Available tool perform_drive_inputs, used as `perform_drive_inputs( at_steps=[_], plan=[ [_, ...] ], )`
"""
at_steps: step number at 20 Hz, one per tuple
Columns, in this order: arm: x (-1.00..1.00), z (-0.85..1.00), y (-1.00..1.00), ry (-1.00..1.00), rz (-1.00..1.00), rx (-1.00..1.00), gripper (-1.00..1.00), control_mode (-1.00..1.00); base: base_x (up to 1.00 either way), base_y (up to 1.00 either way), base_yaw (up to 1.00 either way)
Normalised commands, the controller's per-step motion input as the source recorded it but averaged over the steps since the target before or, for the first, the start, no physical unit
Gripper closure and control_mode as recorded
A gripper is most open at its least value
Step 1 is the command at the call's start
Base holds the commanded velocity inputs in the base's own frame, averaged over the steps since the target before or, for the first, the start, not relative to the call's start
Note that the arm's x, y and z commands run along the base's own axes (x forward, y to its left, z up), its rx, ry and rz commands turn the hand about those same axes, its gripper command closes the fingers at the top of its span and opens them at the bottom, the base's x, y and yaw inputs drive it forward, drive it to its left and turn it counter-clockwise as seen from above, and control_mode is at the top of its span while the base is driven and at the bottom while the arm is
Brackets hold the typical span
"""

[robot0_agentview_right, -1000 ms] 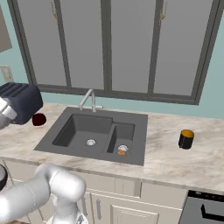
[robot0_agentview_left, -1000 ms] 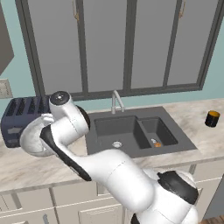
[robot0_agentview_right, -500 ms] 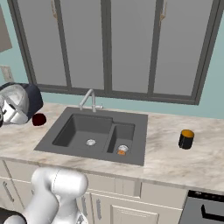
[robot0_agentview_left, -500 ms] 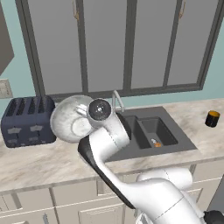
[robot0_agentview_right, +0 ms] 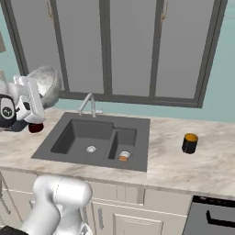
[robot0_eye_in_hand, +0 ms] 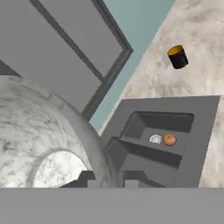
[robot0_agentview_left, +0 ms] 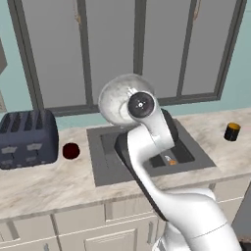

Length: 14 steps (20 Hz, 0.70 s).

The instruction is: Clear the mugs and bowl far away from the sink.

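Left base view: the bowl [robot0_agentview_left: 117, 98] is hanging in the air above the sink [robot0_agentview_left: 147, 152], carried by the arm; the maroon mug [robot0_agentview_left: 71, 150] is sitting on the worktop [robot0_agentview_left: 44, 181] beside the toaster [robot0_agentview_left: 27, 138].

Right base view: the pincer [robot0_agentview_right: 39, 94] is clamping the bowl's rim, left of the sink.

Hand view: the orange mug [robot0_eye_in_hand: 177, 57] is lying far beyond the sink, so the bowl's destination probably lies away from the basin.

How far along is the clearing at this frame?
Done: nothing clearly. In hand: the gripper holds the marble bowl aloft, left of the sink. Left: setting it down; the maroon mug by the toaster; the orange mug on the right counter.
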Motion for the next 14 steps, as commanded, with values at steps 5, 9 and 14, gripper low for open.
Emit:
perform_drive_inputs(
  at_steps=[5, 9, 14],
  plan=[
    [0.00, 0.00, 0.00, 0.00, 0.00, 0.00, 1.00, 1.00, 0.16, -0.61, -0.82],
    [0.00, 0.00, 0.00, 0.00, 0.00, 0.00, 1.00, 1.00, 0.08, -0.20, -0.97],
    [0.00, 0.00, 0.00, 0.00, 0.00, 0.00, 1.00, 1.00, 0.00, 0.00, -1.00]
  ],
)
